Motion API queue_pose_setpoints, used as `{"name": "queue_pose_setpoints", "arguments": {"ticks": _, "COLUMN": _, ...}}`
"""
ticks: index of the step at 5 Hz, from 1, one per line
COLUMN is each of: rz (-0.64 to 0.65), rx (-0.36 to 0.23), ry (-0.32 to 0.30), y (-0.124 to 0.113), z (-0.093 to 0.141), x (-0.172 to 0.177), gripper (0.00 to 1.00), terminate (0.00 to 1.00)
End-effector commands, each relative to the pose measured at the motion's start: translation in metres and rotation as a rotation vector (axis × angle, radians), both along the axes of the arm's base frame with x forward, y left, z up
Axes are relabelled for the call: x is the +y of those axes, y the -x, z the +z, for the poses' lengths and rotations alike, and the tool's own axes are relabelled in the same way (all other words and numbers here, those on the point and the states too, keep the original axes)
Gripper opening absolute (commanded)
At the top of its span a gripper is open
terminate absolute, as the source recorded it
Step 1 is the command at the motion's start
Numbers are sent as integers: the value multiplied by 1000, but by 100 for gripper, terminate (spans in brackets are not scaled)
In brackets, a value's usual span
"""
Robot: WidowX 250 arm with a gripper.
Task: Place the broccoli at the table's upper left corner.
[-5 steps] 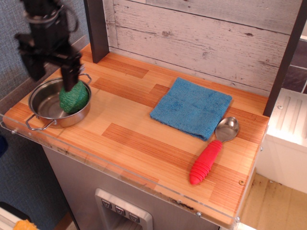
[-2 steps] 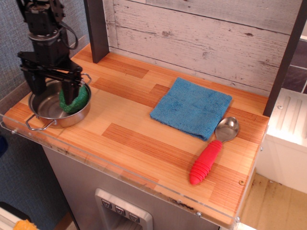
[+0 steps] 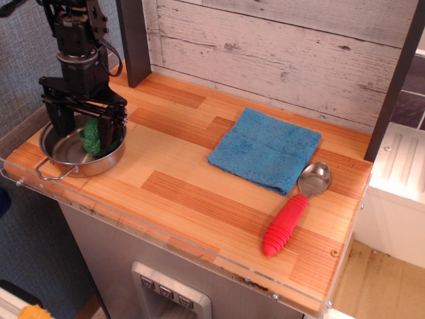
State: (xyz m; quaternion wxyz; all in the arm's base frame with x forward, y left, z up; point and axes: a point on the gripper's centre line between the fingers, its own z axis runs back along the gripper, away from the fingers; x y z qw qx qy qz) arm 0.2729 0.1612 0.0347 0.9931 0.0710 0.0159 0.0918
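The green broccoli [image 3: 97, 137] lies inside the steel pot [image 3: 66, 166] at the left end of the striped wooden table [image 3: 186, 179]. My black gripper [image 3: 87, 126] reaches down into the pot. Its jaws stand apart, one finger [image 3: 63, 123] left of the broccoli and the other at its right side, so it is open around the broccoli. The fingers hide part of the broccoli's top. I cannot tell whether the pads touch it.
A blue cloth [image 3: 265, 149] lies at mid-right. A spoon with a red handle [image 3: 287, 222] lies right of it near the front edge. A dark post [image 3: 134, 40] stands at the table's back left, in front of a grey plank wall [image 3: 279, 46].
The gripper has moved right and come down into the pot, so its fingers now straddle the broccoli. The broccoli, pot, cloth and spoon have stayed in place.
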Motion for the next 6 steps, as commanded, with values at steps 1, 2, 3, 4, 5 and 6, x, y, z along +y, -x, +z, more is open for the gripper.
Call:
{"name": "queue_pose_setpoints", "arguments": {"ticks": 1, "rz": 5, "rx": 6, "ry": -11, "y": -11, "z": 3, "x": 1, "gripper": 100, "terminate": 0}}
{"name": "queue_pose_setpoints", "arguments": {"ticks": 2, "rz": 8, "rx": 0, "ry": -10, "y": -12, "z": 3, "x": -1, "gripper": 0, "terminate": 0}}
{"name": "queue_pose_setpoints", "arguments": {"ticks": 3, "rz": 0, "rx": -29, "ry": -14, "y": -12, "z": 13, "x": -5, "gripper": 0, "terminate": 0}}
{"name": "queue_pose_setpoints", "arguments": {"ticks": 4, "rz": 9, "rx": -110, "ry": -33, "y": -17, "z": 44, "x": -10, "gripper": 0, "terminate": 0}}
{"name": "queue_pose_setpoints", "arguments": {"ticks": 5, "rz": 36, "rx": -209, "ry": -70, "y": -26, "z": 87, "x": -17, "gripper": 0, "terminate": 0}}
{"name": "queue_pose_setpoints", "arguments": {"ticks": 6, "rz": 6, "rx": -278, "ry": -28, "y": -49, "z": 92, "x": -29, "gripper": 0, "terminate": 0}}
